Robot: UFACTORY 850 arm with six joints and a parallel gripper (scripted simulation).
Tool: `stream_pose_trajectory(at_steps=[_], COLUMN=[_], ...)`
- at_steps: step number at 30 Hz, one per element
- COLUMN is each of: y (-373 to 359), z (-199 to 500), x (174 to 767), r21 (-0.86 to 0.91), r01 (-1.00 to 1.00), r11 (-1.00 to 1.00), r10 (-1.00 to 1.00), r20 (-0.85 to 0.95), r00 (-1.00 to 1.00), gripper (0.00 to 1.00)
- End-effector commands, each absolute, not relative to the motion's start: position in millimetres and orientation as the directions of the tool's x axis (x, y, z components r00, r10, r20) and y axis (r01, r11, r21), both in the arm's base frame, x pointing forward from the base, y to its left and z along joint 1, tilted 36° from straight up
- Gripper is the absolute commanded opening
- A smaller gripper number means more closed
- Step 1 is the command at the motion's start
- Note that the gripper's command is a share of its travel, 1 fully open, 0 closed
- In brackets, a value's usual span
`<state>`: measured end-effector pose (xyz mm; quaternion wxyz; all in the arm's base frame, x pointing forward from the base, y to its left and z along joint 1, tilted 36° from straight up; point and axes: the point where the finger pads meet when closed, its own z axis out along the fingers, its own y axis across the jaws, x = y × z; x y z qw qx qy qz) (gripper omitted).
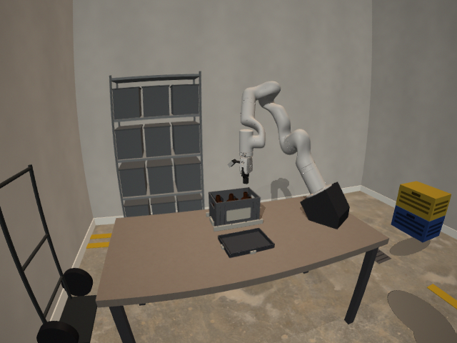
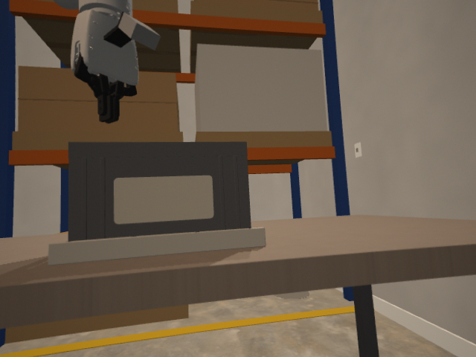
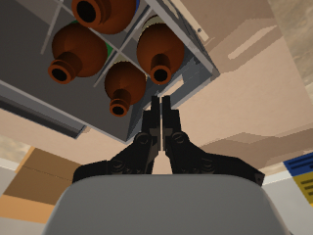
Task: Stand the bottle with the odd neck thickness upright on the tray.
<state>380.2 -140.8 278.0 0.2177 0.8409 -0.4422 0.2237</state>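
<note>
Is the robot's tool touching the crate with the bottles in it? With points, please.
Apart. The side view shows it: the tool (image 1: 245,182) (image 2: 108,121) (image 3: 160,108) hangs above the crate (image 1: 237,214) (image 2: 163,163) (image 3: 128,136), with boxes behind showing between its tips and the crate's top edge.

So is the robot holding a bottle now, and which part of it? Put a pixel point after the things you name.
No, the gripper (image 1: 245,182) (image 2: 108,121) (image 3: 160,108) holds nothing; its fingers are shut together above the crate (image 1: 234,206) (image 2: 161,161) (image 3: 105,128).
</note>
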Motion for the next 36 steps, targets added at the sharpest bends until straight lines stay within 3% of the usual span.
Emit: stream_pose_trajectory(at_steps=[1, 22, 23, 36], y=[-140.7, -71.8, -71.8, -71.8], z=[278.5, 236.2, 236.2, 236.2], x=[380.7, 405.8, 405.8, 405.8], r21=[0.167, 0.168, 0.168, 0.168], r01=[-0.841, -0.841, -0.841, -0.841], r11=[-0.514, -0.514, -0.514, -0.514], r10=[-0.646, -0.646, -0.646, -0.646], r20=[0.569, 0.57, 0.57, 0.57], r00=[0.508, 0.508, 0.508, 0.508], gripper=[0.0, 0.0, 0.65, 0.65])
